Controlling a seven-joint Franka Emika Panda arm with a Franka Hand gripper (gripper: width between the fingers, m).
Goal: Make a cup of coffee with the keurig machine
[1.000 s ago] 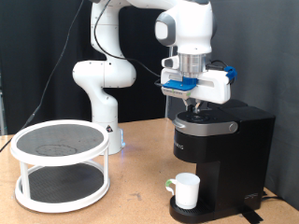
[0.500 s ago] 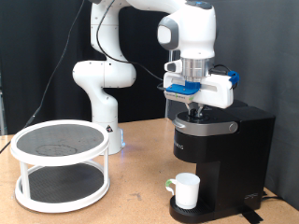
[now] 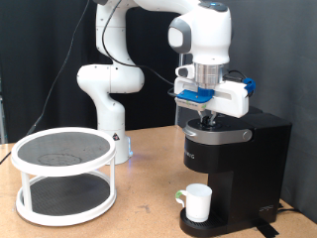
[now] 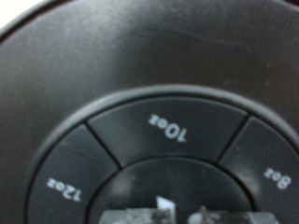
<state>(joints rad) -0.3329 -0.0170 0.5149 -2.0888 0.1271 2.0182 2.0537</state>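
Observation:
The black keurig machine [image 3: 238,169] stands at the exterior view's right with its lid closed. The white cup [image 3: 197,202] sits on the machine's drip tray under the spout. My gripper [image 3: 208,117] points straight down onto the machine's top and looks shut, its tips at or just above the button ring. In the wrist view the machine's top [image 4: 149,56] fills the frame, very close. It shows a 10oz button [image 4: 168,131], a 12oz button [image 4: 64,189] and an 8oz button [image 4: 276,177]. My gripper [image 4: 182,215] tips stand close together over the centre button.
A white two-tier round rack with dark mesh shelves [image 3: 64,174] stands at the exterior view's left on the wooden table [image 3: 144,213]. The arm's base [image 3: 107,109] is behind it. A black backdrop hangs at the right.
The gripper has shifted slightly toward the exterior view's right over the machine's top and lowered slightly. The cup and machine have not moved.

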